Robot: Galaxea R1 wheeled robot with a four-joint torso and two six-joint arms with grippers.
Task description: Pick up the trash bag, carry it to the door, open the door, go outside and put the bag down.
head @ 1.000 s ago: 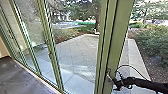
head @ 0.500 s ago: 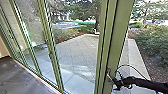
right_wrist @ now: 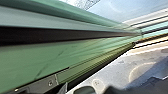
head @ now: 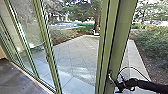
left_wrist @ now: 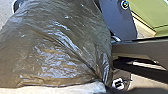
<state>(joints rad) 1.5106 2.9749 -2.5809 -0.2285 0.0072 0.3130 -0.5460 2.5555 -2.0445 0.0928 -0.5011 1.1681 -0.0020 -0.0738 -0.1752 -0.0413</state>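
Note:
In the head view my right gripper [head: 121, 86] is at the metal handle [head: 110, 76] on the green door frame [head: 121, 37]; whether it grips the handle cannot be made out. The right wrist view has the green door edge [right_wrist: 37, 57] close by, with a metal plate [right_wrist: 47, 83] on it. A dark, shiny trash bag [left_wrist: 55, 45] looms large in the left wrist view, its plastic drawn together into folds at my left gripper [left_wrist: 103, 83], which is shut on it.
Beyond the glass lies a paved yard [head: 77, 56], with shrubs [head: 153, 47] at the right and a tree [head: 96, 21] at the back. Glass panels in green frames [head: 47, 55] run along the left, beside the dark indoor floor [head: 15, 80].
The head camera has shifted a little since the earlier pictures. My right gripper remains beside the door handle, and the door frame shows a slightly different slant.

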